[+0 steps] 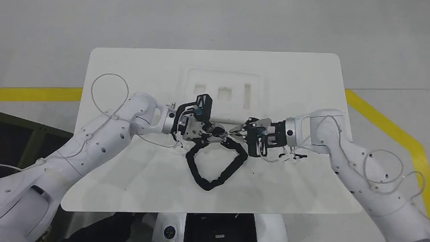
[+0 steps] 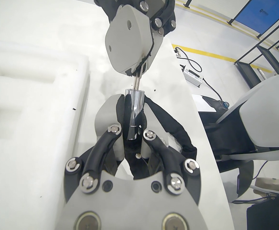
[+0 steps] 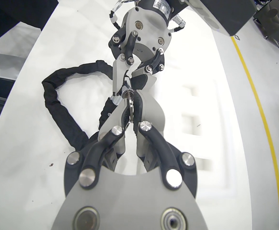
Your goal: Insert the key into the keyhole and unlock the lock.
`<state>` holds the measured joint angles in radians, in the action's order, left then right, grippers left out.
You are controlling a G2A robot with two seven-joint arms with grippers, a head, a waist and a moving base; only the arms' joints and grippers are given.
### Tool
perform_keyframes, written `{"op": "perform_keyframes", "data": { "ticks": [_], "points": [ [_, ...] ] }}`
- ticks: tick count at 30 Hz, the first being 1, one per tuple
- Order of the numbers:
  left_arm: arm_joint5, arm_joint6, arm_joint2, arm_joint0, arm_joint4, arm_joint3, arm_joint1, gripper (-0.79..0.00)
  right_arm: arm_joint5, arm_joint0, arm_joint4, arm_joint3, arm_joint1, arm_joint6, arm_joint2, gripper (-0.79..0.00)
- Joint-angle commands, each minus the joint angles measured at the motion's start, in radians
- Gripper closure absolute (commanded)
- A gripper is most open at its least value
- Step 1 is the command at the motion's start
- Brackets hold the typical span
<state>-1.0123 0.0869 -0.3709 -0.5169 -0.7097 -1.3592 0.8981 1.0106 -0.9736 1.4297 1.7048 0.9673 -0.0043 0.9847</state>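
Observation:
A chain lock in a black fabric sleeve [image 1: 215,165] lies looped on the white table, its chrome cylinder [image 2: 134,106] raised off the surface. My left gripper [image 2: 132,107] is shut on that cylinder, keyhole end facing the other arm. My right gripper [image 3: 129,111] is shut on the silver key [image 3: 130,107], whose shaft [image 2: 137,82] enters the cylinder's end. In the top view the two grippers meet tip to tip at mid-table [image 1: 232,133]. The keyhole [image 3: 127,94] shows just past the key's bow.
A white foam tray [image 1: 225,94] with several rectangular recesses lies just behind the grippers. The black sleeve's loop [image 3: 55,106] spreads toward the table's front edge. Yellow floor tape [image 1: 386,124] runs beyond the table's right side.

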Motion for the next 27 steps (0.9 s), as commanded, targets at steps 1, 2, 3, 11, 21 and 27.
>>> {"op": "perform_keyframes", "data": {
  "ticks": [1,2,3,11,21,27],
  "points": [
    [0.0,-0.003,-0.004,-0.001,-0.014,-0.002,-0.001,0.0,-0.003,0.002,-0.056,-0.009,0.002,0.034,-0.001,0.0],
    [0.0,-0.004,-0.007,-0.002,-0.021,-0.003,-0.001,0.0,-0.005,0.004,-0.082,-0.011,0.004,0.058,-0.002,0.0],
    [0.0,-0.002,-0.01,-0.002,-0.029,-0.004,-0.001,0.0,-0.008,0.005,-0.113,-0.016,0.005,0.079,-0.003,0.0],
    [0.0,0.005,-0.028,-0.01,-0.054,-0.016,-0.002,0.0,-0.056,0.016,-0.346,-0.021,0.013,0.283,-0.021,0.0],
    [0.0,0.027,-0.06,-0.026,-0.074,-0.023,0.002,0.0,-0.169,0.001,-0.586,0.016,0.014,0.48,-0.03,0.0],
    [0.0,0.038,-0.081,-0.04,-0.081,-0.024,0.004,0.0,-0.266,-0.024,-0.664,0.042,0.01,0.566,-0.02,0.0]
  ]
}}
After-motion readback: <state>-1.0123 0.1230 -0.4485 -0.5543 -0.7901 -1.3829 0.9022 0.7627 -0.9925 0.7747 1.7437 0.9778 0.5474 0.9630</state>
